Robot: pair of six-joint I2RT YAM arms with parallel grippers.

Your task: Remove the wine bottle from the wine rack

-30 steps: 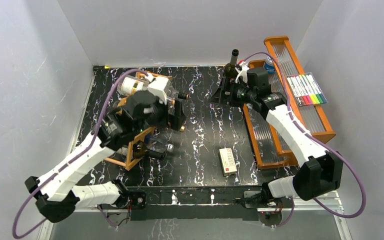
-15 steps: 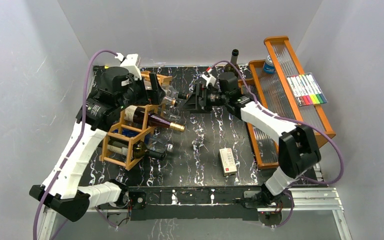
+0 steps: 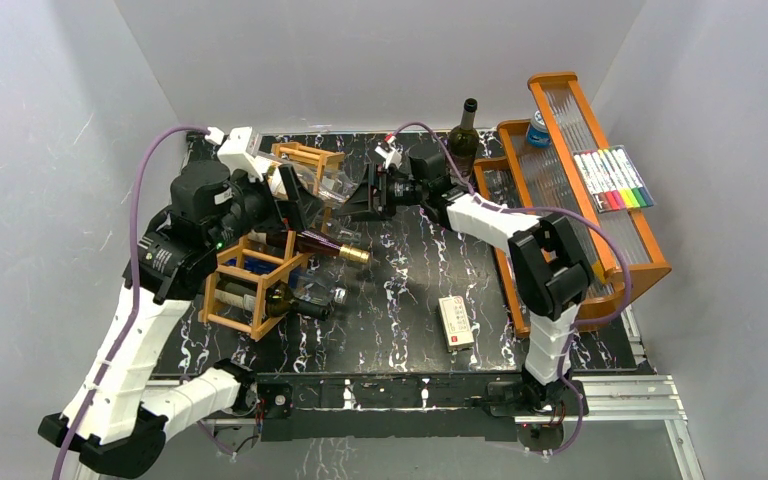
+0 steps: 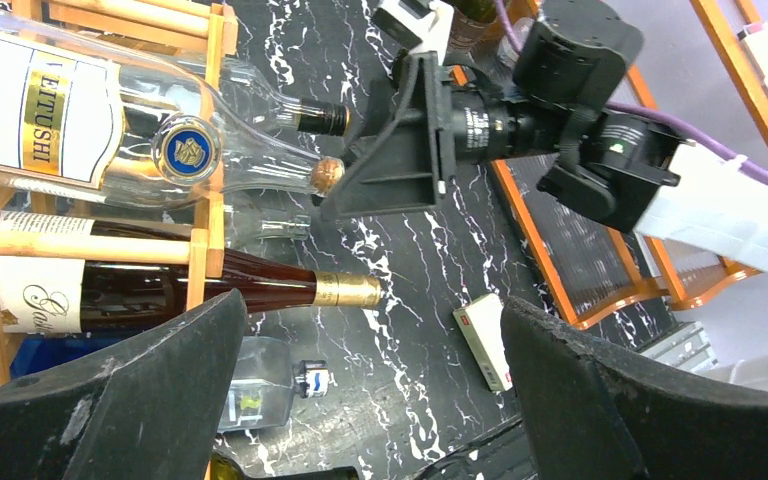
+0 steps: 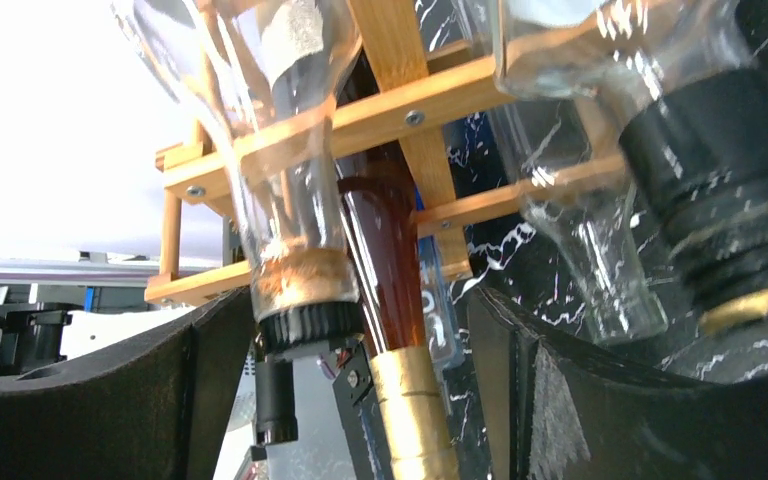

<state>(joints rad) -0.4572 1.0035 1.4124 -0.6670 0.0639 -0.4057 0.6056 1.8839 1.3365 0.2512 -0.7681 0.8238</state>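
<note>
The wine rack (image 3: 232, 268) stands at the left, an orange-brown lattice holding several lying bottles. A dark red bottle with a gold foil top (image 3: 320, 247) pokes out to the right. Above it lie a clear labelled bottle (image 4: 80, 120) and another clear bottle with a black cap (image 4: 290, 110). My right gripper (image 3: 358, 198) is open at the bottle mouths. In the right wrist view (image 5: 360, 330) the corked clear neck (image 5: 300, 290) and the gold foil top (image 5: 415, 410) lie between its fingers. My left gripper (image 3: 295, 205) hovers over the rack, wide open and empty (image 4: 370, 330).
An orange tiered tray (image 3: 650, 262) with markers (image 3: 615, 180) and a blue can (image 3: 538, 128) stands at the right. A dark upright bottle (image 3: 465, 135) stands at the back. A white box (image 3: 456, 322) and a small clear bottle (image 3: 312, 295) lie on the black marbled table.
My right gripper has swung left from the upright bottle to the bottle mouths at the rack. My left arm has risen and drawn back to the left, uncovering the rack.
</note>
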